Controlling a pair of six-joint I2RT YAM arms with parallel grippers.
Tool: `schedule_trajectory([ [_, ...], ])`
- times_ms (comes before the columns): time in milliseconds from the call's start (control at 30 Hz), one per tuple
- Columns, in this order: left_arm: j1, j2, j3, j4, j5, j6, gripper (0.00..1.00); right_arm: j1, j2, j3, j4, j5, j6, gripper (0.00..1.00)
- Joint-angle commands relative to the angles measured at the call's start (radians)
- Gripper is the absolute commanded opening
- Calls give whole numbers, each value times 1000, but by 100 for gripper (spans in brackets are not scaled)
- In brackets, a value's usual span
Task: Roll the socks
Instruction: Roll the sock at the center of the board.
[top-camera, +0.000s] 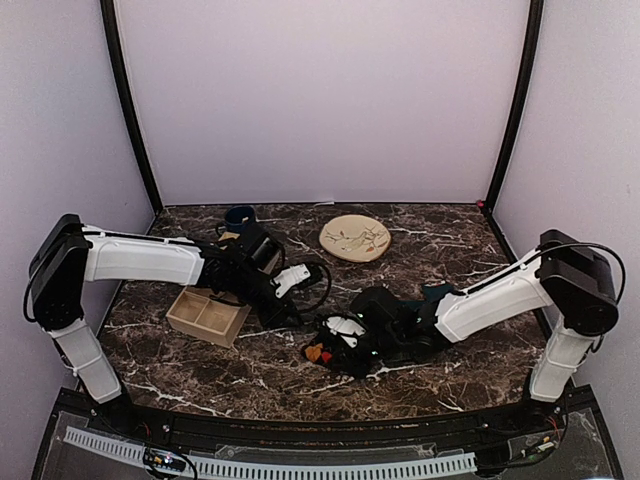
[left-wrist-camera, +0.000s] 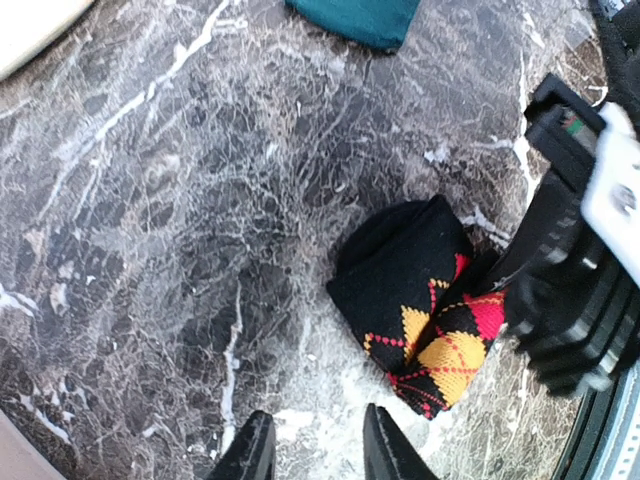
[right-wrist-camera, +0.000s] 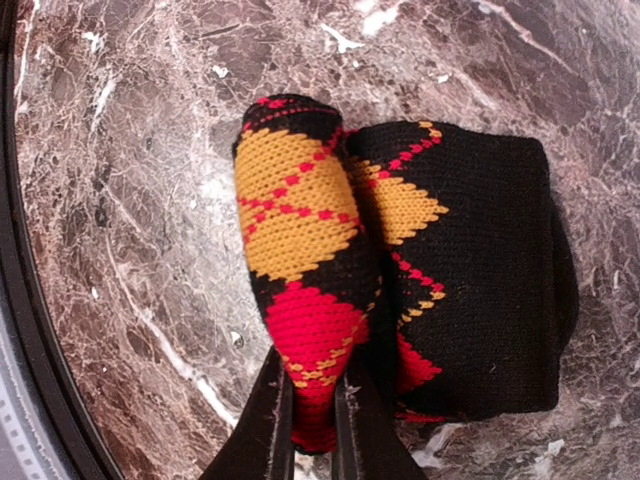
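Black argyle socks (right-wrist-camera: 480, 260) bunched on marble bench (left-wrist-camera: 150, 250) | my right pincer (right-wrist-camera: 315, 378) clamped on their red end | left pincer (left-wrist-camera: 317, 414) released, empty, hovering near | teal socks (left-wrist-camera: 355, 18) lying apart

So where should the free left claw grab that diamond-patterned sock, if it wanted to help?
Probably the plain black end of the argyle sock, coming down from above. That end is a thick rounded fold lying on the table, clear of the right claw, which pinches the red-and-yellow end. The left claw hangs open nearby.
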Motion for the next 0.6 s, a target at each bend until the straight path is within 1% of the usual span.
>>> schedule_trajectory([
  [0, 6, -59, -42, 73, 0, -15, 34, -30, 67, -65, -115, -109, 57, 0],
  [133, 2, -91, -87, 130, 31, -14, 35, -54, 73, -82, -95, -159, 84, 0],
  [333, -30, -130, -132, 176, 33, 20, 37, -89, 69, -114, -64, -218, 121, 0],
  [567, -139, -126, -143, 170, -62, 105, 37, -130, 65, -145, -18, -294, 164, 0],
])
